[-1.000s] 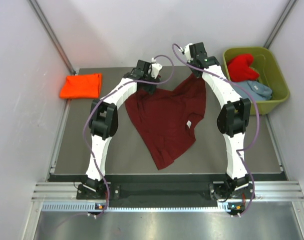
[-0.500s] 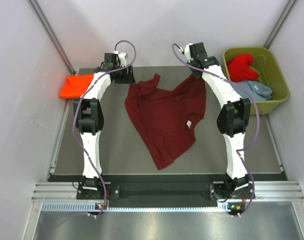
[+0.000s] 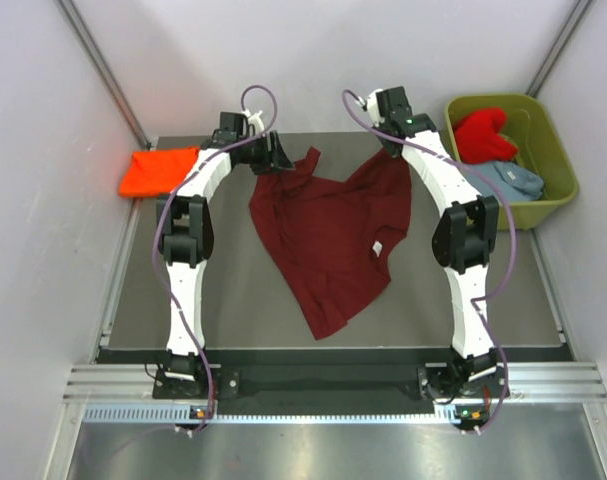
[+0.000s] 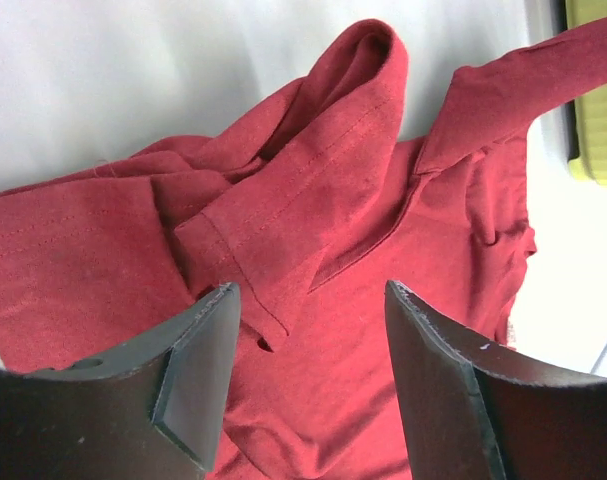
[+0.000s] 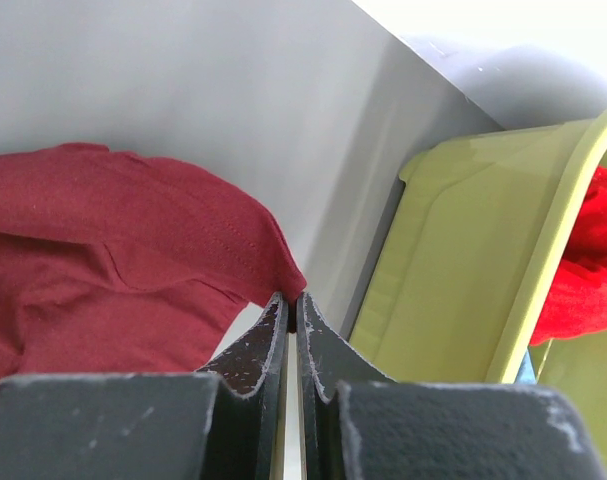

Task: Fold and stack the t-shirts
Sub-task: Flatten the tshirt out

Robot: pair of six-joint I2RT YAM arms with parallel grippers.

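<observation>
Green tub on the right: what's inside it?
In the tub: a bright red shirt at the far side and a pale grey-blue shirt nearer the arms. Anything beneath them is covered.

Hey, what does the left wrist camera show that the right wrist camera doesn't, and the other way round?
Only the left wrist view: the left end effector, open, over a bunched fold of the maroon t-shirt. Only the right wrist view: the right end effector, shut on the maroon t-shirt's edge, and the red t-shirt inside the olive-green tub. Both: the maroon t-shirt and part of the olive-green tub.
</observation>
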